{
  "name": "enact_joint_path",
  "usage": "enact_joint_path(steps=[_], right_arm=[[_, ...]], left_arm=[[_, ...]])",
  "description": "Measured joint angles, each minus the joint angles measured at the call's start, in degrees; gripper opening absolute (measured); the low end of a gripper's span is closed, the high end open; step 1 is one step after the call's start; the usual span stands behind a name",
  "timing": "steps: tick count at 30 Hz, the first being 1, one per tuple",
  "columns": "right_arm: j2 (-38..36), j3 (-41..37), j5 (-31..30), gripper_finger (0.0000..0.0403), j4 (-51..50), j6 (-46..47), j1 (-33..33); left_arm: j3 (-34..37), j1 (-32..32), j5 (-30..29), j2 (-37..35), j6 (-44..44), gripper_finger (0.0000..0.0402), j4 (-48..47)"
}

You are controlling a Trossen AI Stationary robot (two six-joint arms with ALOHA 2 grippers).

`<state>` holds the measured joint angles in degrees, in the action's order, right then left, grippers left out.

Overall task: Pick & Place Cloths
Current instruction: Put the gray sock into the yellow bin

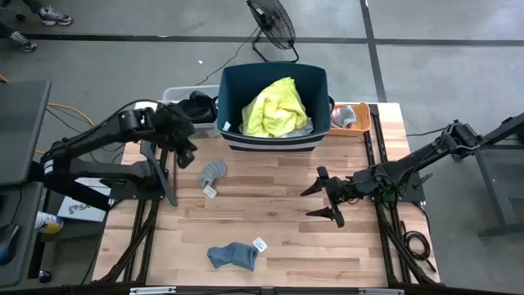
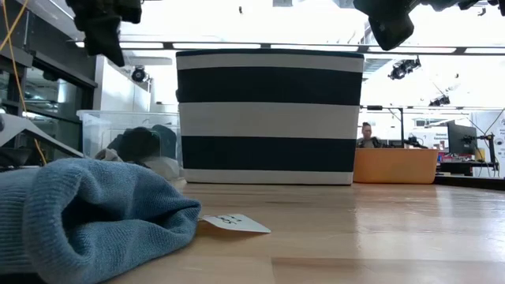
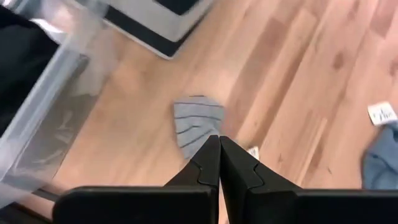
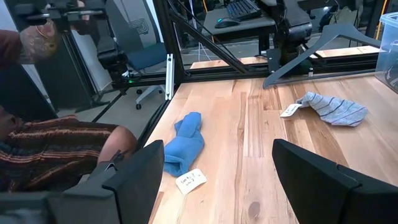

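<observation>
A robotics lab is showing here: a butcher-block table is sitting on a black metal frame, a floor fan is standing at twelve o'clock, and monitors are glowing under ceiling strip lights.

A grey floor surrounds the wooden table. A black fan stands beyond its far edge. Bright ceiling lights glow overhead.

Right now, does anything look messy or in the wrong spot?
Yes. Two socks lie loose on the table: a striped grey sock near the bin and a blue sock by the front edge. The yellow shirt is already inside.
</observation>
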<state>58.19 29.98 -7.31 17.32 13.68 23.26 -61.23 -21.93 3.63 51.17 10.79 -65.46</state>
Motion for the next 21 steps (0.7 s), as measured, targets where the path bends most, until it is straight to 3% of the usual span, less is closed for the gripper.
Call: enact_joint_path(steps=[12, 21], right_arm=[[0.00, 0.00, 0.00, 0.0291, 0.00, -0.01, 0.00], [0.00, 0.00, 0.00, 0.0291, 0.00, 0.01, 0.01]], left_arm=[[0.00, 13.91, -3.24, 4.35, 3.60, 0.0017, -0.32], [0.92, 19.22, -10.42, 14.76, 4.52, 0.0104, 0.30]])
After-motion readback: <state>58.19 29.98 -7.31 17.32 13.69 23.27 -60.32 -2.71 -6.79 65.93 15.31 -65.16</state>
